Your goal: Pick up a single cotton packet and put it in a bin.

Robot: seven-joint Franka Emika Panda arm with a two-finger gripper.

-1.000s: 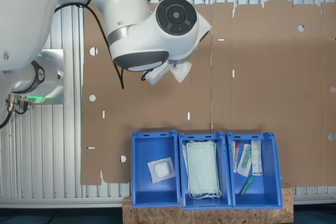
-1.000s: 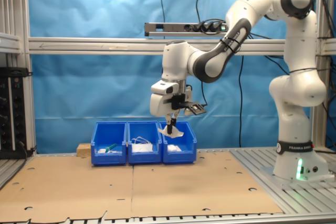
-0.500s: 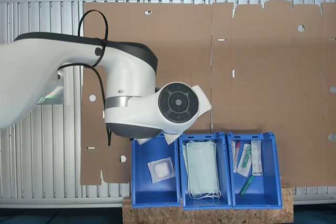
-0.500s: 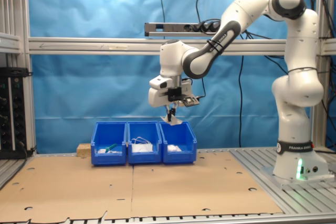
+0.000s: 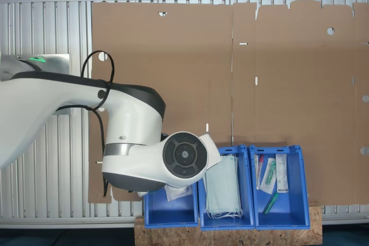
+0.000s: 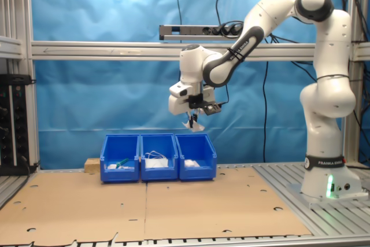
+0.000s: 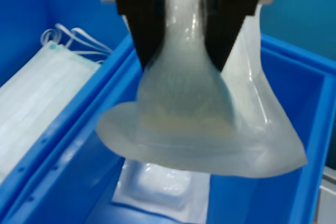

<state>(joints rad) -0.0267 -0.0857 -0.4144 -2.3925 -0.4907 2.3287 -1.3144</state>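
Fingers [image 7: 181, 59] stay pinched on the cotton packet [image 7: 199, 124], which you've carried from over the desk [image 6: 173, 206] to hang above the bin [image 7: 294, 77] already holding another packet [image 7: 157, 190], so releasing looks next.

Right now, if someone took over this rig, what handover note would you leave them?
Gripper: shut on a cotton packet, which hangs crumpled between the fingers.
Position: the gripper hangs well above the row of blue bins, over the end bin at the second exterior view's right.
That bin already holds another cotton packet on its floor; the neighbouring bin holds face masks.
Done: pick and carry.
Left: release the packet into the bin and retreat.
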